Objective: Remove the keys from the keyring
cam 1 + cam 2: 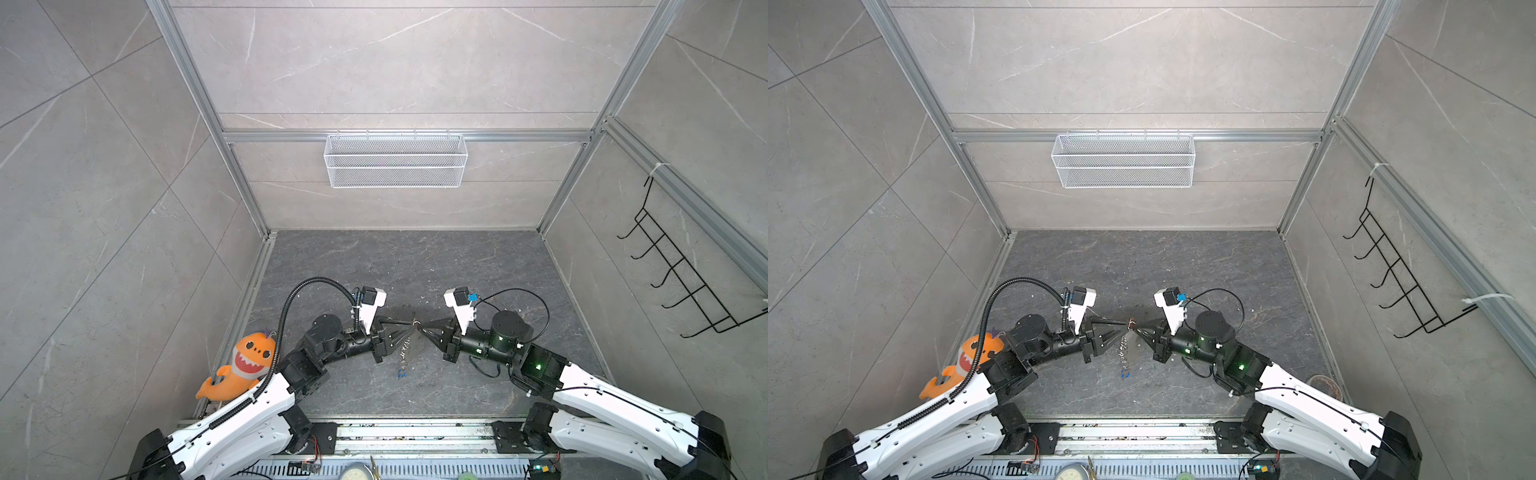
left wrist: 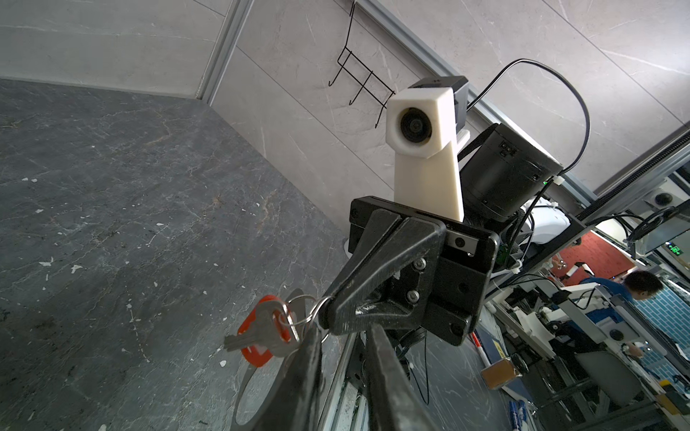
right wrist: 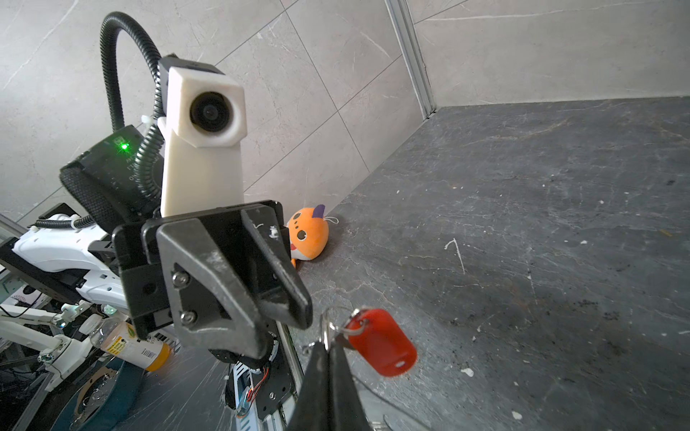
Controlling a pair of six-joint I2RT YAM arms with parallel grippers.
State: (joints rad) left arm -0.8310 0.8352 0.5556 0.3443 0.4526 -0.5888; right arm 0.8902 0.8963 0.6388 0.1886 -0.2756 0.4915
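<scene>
mid-air, my right gripper (image 2: pixel 328 315) is clamped on the split ring (image 2: pixel 311 309) carrying the red-tagged key (image 2: pixel 261 334); the keyring (image 1: pixel 1133 353) hangs below. my left gripper (image 3: pixel 280 332) stands slightly parted, holding nothing. next i probably need to pinch that key and slide it off.

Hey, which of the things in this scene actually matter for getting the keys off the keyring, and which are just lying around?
Belong to the job: red-tagged key; blue-tagged key; keyring with its chain; split ring, pinched by the shut right gripper; left gripper, open.
Just lying about: orange plush toy; wire basket; black hook rack.
</scene>
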